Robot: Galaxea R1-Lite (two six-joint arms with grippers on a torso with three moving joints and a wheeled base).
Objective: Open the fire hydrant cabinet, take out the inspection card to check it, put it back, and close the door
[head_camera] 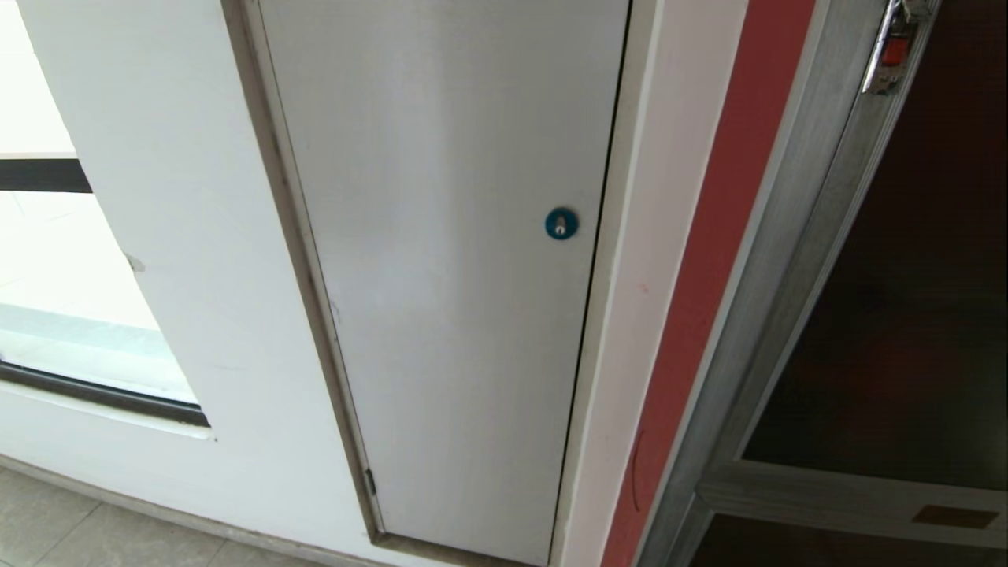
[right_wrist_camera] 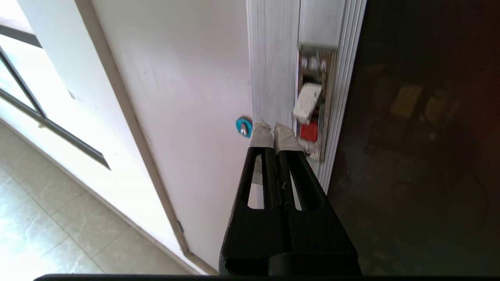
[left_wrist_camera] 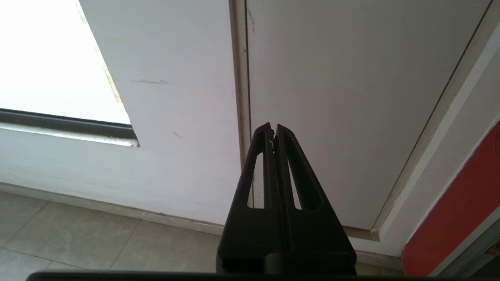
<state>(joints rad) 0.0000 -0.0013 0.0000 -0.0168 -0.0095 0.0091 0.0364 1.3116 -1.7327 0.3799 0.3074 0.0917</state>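
In the head view, a bright window point(head_camera: 47, 260) filled the far left of the frame, its dark lower rail sloping down toward the right. Right of it came a strip of white wall point(head_camera: 181, 197), then the plain grey-white door point(head_camera: 449, 260) taking up the middle, with a round blue lock point(head_camera: 561, 224) near its right edge. Pale floor tiles point(head_camera: 71, 528) showed in the lower left corner. Further right a red strip point(head_camera: 709, 260) ran down beside the silver frame of the fire hydrant cabinet point(head_camera: 795, 260), which filled the right side of the frame. Its dark glass door point(head_camera: 921, 299) looked closed, with a small red latch point(head_camera: 894, 51) at the upper right.

Neither arm appeared in the head view. In the left wrist view, the left hand point(left_wrist_camera: 273, 127) sat at lower centre with its fingers pressed together, holding nothing, facing the seam between the white wall and the grey-white door, apart from both.

In the right wrist view, the right hand point(right_wrist_camera: 270, 127) stood at centre with its taped fingers pressed together and empty, its tips just beside the latch on the silver frame; I cannot tell whether they touched it. The inspection card was nowhere in view.
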